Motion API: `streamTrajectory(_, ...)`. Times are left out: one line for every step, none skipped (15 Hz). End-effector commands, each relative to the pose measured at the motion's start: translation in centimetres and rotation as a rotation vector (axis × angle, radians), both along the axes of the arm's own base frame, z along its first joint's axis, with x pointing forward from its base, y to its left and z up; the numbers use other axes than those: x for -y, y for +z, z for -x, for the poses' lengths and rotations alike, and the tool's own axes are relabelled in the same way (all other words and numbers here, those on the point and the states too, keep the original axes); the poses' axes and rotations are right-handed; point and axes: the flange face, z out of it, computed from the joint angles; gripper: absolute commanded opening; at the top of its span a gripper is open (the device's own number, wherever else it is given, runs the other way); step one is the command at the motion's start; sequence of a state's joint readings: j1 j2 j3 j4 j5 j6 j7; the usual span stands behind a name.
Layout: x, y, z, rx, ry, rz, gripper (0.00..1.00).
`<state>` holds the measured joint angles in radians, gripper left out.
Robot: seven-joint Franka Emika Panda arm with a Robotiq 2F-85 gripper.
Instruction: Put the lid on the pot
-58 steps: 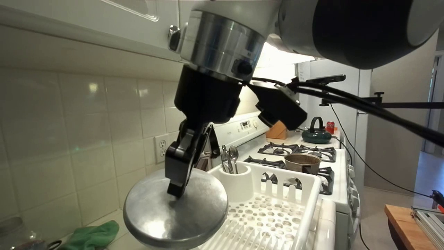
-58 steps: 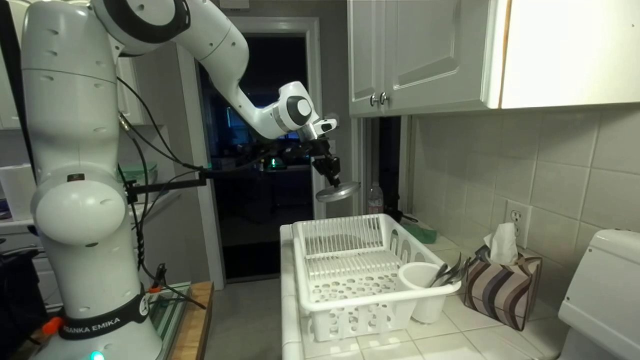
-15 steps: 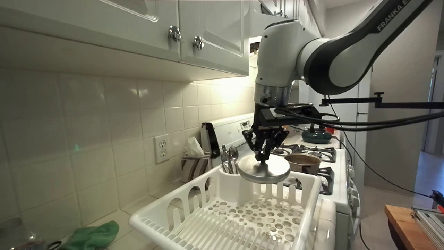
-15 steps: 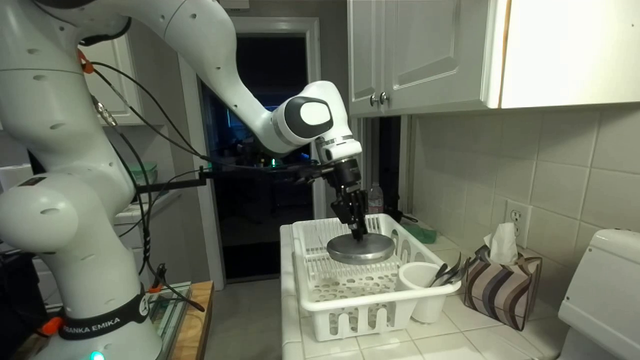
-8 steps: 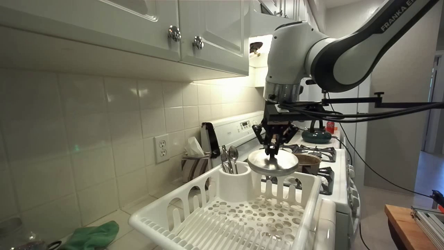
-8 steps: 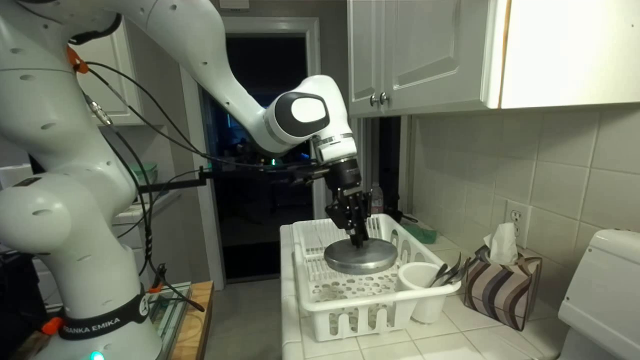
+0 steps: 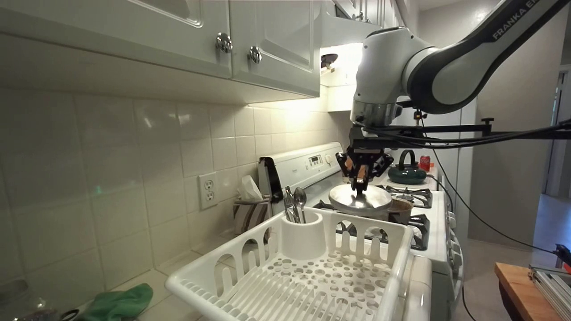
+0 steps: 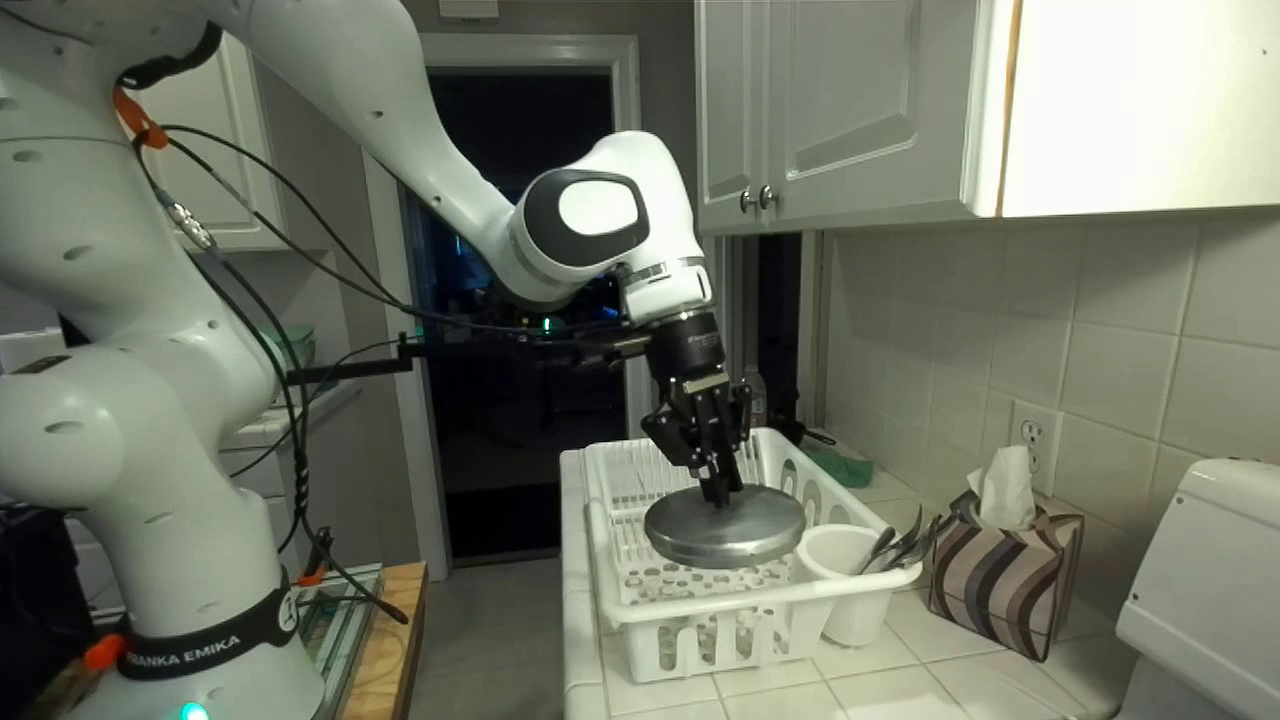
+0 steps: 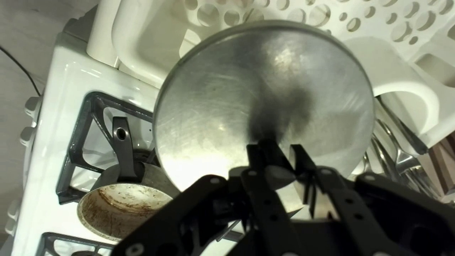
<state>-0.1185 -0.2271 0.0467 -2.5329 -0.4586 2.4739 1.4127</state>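
The silvery domed lid (image 7: 343,199) hangs roughly level from my gripper (image 7: 359,187). My gripper is shut on its dark knob, as the wrist view shows the fingers (image 9: 275,151) around it. The lid also shows in an exterior view (image 8: 765,520) and fills the middle of the wrist view (image 9: 213,103). The pot (image 7: 405,207) is a small grey saucepan with a brown-stained inside and a black handle, on a front burner. In the wrist view the open pot (image 9: 121,209) lies lower left of the lid, partly behind my gripper. The lid is beside it, not over its opening.
A white dish rack (image 8: 740,602) stands below the lid beside the stove. Its cutlery cup (image 7: 303,238) holds upright cutlery close to the lid. A dark green kettle (image 7: 407,175) and a tissue box (image 8: 1005,575) stand nearby. White cabinets (image 7: 276,40) hang above the counter.
My gripper has carried the lid from the rack's far-from-stove end toward the stove and pot. The lid went from tilted to about level. The pot has not moved.
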Motion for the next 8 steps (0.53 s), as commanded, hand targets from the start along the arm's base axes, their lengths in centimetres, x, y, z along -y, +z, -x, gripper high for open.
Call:
streamTrajectory(0.01, 0.03, 0.0, -0.001, 0.001, 0.0, 0.25)
streamTrajectory(0.0, 0.02, 0.01, -0.001, 0.001, -0.001, 0.25)
streamTrajectory(0.0, 0.02, 0.01, -0.001, 0.001, -0.001, 0.25)
streamTrajectory(0.0, 0.02, 0.01, 0.0, 0.001, -0.001, 0.25)
streamTrajectory(-0.01, 0.02, 0.0, 0.0, 0.001, -0.001, 0.25)
streamTrajectory(-0.01, 0.02, 0.0, 0.0, 0.001, -0.001, 0.25)
streamTrajectory(-0.01, 0.02, 0.0, 0.0, 0.001, -0.001, 0.06)
streamTrajectory(0.51, 0.18, -0.24, 0.002, -0.013, -0.004, 0.06)
